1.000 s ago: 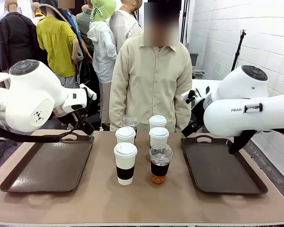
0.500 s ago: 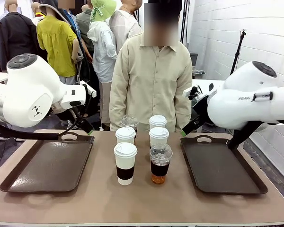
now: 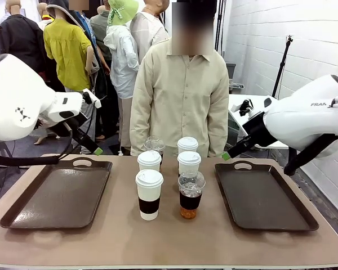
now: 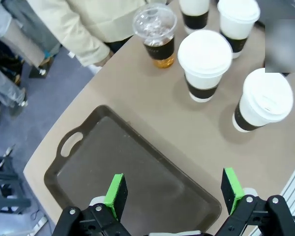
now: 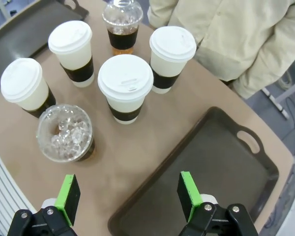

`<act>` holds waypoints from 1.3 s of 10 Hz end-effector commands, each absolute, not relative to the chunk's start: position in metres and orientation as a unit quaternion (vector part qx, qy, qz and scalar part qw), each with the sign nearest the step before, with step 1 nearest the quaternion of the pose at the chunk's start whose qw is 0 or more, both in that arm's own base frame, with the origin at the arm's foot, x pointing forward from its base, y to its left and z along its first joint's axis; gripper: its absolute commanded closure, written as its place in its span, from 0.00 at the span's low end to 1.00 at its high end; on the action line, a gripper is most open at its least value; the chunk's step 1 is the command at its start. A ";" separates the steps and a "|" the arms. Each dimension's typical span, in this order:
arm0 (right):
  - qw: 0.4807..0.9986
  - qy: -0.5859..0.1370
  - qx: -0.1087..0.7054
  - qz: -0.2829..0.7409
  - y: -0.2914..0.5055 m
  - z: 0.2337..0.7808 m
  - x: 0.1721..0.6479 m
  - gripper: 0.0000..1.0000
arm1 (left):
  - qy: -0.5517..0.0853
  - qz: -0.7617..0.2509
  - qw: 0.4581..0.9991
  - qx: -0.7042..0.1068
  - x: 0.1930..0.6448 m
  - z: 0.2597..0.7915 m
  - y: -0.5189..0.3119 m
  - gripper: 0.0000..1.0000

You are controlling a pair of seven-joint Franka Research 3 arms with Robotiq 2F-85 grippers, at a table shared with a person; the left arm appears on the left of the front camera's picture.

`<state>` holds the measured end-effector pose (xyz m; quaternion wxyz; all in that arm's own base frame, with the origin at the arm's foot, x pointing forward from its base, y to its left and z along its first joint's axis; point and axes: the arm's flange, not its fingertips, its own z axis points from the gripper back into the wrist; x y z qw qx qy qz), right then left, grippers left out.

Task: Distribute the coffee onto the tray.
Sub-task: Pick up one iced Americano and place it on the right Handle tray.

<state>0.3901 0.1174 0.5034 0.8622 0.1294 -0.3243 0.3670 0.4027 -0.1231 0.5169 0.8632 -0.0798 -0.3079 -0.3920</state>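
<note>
Front view; cups (image 3: 188,162) between left tray (image 3: 56,197), right tray (image 3: 265,199)

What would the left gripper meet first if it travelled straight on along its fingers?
The left gripper would most likely land on the bare left tray, seen between its open fingers; the cups stand off to one side. Depth is unclear.

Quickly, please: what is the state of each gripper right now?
The left gripper is open and holds nothing.
The right gripper is open and holds nothing.
</note>
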 end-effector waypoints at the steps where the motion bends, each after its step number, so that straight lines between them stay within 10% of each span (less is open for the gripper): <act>1: 0.839 -0.343 0.162 0.389 0.109 0.489 0.391 0.00 | -0.317 -0.419 0.839 -0.142 0.406 0.515 -0.107 0.00; 13: 0.842 -0.342 0.169 0.382 0.101 0.496 0.392 0.00 | -0.345 -0.413 0.827 -0.163 0.407 0.515 -0.090 0.00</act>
